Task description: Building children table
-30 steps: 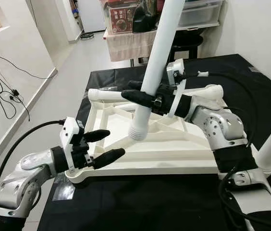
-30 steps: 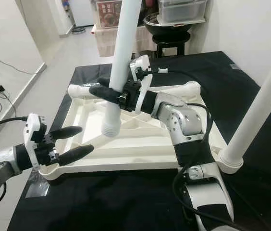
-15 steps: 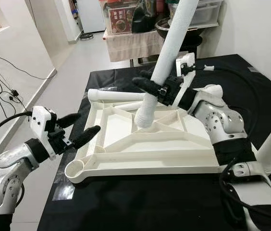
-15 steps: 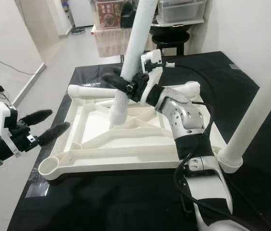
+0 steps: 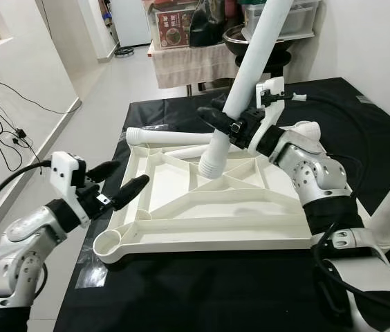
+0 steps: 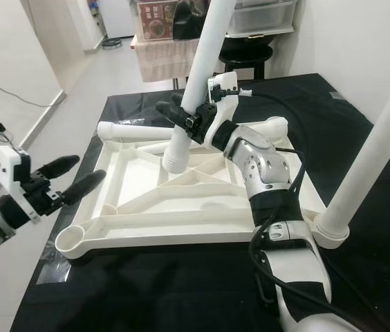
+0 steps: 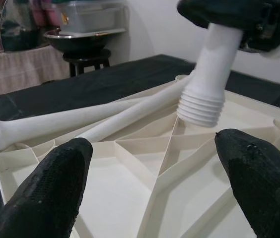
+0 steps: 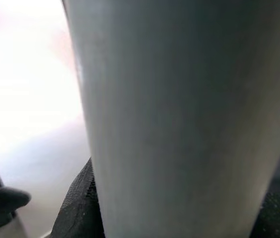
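Now the right gripper (image 5: 231, 126) grasps the table leg (image 5: 245, 76); it should bring the threaded end upright over the corner socket (image 5: 109, 241), while the left gripper (image 5: 117, 185) waits released.

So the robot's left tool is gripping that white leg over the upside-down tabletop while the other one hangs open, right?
Not quite: the arms are swapped. In the left eye view the right tool is shut on the white leg, tilted over the upside-down tabletop. The left tool is the open one, near the tabletop's corner.
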Controlling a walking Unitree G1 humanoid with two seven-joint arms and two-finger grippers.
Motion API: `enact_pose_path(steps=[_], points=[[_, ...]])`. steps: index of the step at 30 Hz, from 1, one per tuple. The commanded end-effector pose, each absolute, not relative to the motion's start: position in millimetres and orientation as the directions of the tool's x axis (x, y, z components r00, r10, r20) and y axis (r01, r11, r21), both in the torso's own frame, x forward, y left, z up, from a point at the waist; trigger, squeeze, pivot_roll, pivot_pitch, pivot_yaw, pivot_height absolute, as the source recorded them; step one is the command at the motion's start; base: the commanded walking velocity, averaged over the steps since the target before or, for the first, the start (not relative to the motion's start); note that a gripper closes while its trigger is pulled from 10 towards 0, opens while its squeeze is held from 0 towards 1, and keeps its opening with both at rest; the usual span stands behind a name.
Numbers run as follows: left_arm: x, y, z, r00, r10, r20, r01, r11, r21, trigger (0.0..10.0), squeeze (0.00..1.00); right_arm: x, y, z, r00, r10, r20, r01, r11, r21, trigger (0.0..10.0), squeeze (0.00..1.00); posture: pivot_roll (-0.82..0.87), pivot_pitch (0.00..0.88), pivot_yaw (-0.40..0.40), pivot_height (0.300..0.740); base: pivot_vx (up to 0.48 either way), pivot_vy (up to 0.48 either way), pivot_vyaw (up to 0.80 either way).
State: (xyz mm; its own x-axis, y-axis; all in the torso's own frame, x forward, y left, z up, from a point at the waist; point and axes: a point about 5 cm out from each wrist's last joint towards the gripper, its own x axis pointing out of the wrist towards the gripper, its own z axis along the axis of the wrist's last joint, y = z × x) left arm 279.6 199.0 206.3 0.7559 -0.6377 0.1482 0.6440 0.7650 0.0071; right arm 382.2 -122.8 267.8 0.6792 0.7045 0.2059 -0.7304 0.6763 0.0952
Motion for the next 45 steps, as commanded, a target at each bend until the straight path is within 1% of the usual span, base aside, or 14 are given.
enact_pose_path(steps=[1,2,3,5,8,10,11,12,13,15,17,20,29,45], points=[[276.5,188.3,200.6,0.755,-0.642,0.135,0.647,0.762,0.005,10.0,0.00,385.5,-118.4,271.0,0.725,0.653,0.218,-0.681,0.727,0.085,10.0,0.00,-0.09,0.039,0.086,0.740,0.000,0.000,0.00],[275.0,180.6,198.0,0.754,-0.642,0.141,0.648,0.761,-0.003,10.0,0.00,386.0,-118.3,268.7,0.758,0.614,0.220,-0.640,0.765,0.069,10.0,0.00,-0.09,0.039,0.086,0.740,0.000,0.000,0.00],[275.0,180.6,198.0,0.754,-0.642,0.141,0.648,0.761,-0.003,10.0,0.00,386.0,-118.3,268.7,0.758,0.614,0.220,-0.640,0.765,0.069,10.0,0.00,-0.09,0.039,0.086,0.740,0.000,0.000,0.00],[272.7,162.5,192.3,0.767,-0.620,0.164,0.632,0.775,-0.027,10.0,0.00,386.7,-114.8,256.3,0.835,0.530,0.147,-0.544,0.836,0.076,10.0,0.00,-0.09,0.050,0.082,0.740,0.000,0.000,0.00],[271.8,151.3,187.9,0.790,-0.589,0.172,0.603,0.796,-0.043,10.0,0.00,383.4,-111.1,251.2,0.861,0.482,0.161,-0.499,0.862,0.092,10.0,0.00,-0.09,0.057,0.083,0.740,0.000,0.000,0.00],[270.3,135.8,180.3,0.836,-0.522,0.169,0.538,0.840,-0.070,10.0,0.00,378.3,-110.4,244.4,0.904,0.384,0.187,-0.408,0.906,0.111,10.0,0.00,-0.09,0.059,0.083,0.740,0.000,0.000,0.00],[270.3,135.8,180.3,0.836,-0.522,0.169,0.538,0.840,-0.070,10.0,0.00,378.3,-110.4,244.4,0.904,0.384,0.187,-0.408,0.906,0.111,10.0,0.00,-0.09,0.059,0.083,0.740,0.000,0.000,0.00],[269.5,129.5,175.9,0.868,-0.472,0.154,0.486,0.871,-0.073,10.0,0.00,375.6,-111.8,240.2,0.917,0.354,0.185,-0.378,0.918,0.119,10.0,0.00,-0.09,0.064,0.084,0.740,0.000,0.000,0.00],[269.5,129.5,175.9,0.868,-0.472,0.154,0.486,0.871,-0.073,10.0,0.00,375.6,-111.8,240.2,0.917,0.354,0.185,-0.378,0.918,0.119,10.0,0.00,-0.09,0.064,0.084,0.740,0.000,0.000,0.00],[267.0,122.6,170.9,0.908,-0.396,0.137,0.408,0.910,-0.071,10.0,0.00,367.2,-111.0,232.4,0.895,0.403,0.190,-0.432,0.890,0.145,10.0,0.00,-0.09,0.066,0.085,0.740,0.000,0.000,0.00],[265.9,121.4,169.7,0.926,-0.356,0.121,0.360,0.933,-0.008,10.0,0.00,358.6,-108.2,229.0,0.855,0.480,0.197,-0.503,0.859,0.092,10.0,0.00,-0.09,0.068,0.081,0.740,0.000,0.000,0.00],[266.3,126.0,170.8,0.942,-0.315,0.119,0.316,0.949,0.009,10.0,0.00,353.0,-109.6,224.3,0.854,0.489,0.175,-0.504,0.862,0.054,10.0,0.00,-0.09,0.066,0.082,0.740,0.000,0.000,0.00],[270.5,140.1,168.4,0.969,-0.223,0.104,0.217,0.974,0.066,10.0,0.00,345.7,-112.2,212.1,0.893,0.435,0.114,-0.443,0.895,0.057,10.0,0.00,-0.09,0.055,0.085,0.740,0.000,0.052,0.00],[273.6,122.2,165.7,0.959,-0.261,0.113,0.254,0.964,0.073,10.0,0.00,346.3,-99.9,221.1,0.847,0.512,0.145,-0.519,0.855,0.016,10.0,0.00,-0.10,0.041,0.079,0.740,0.000,0.420,0.00]])
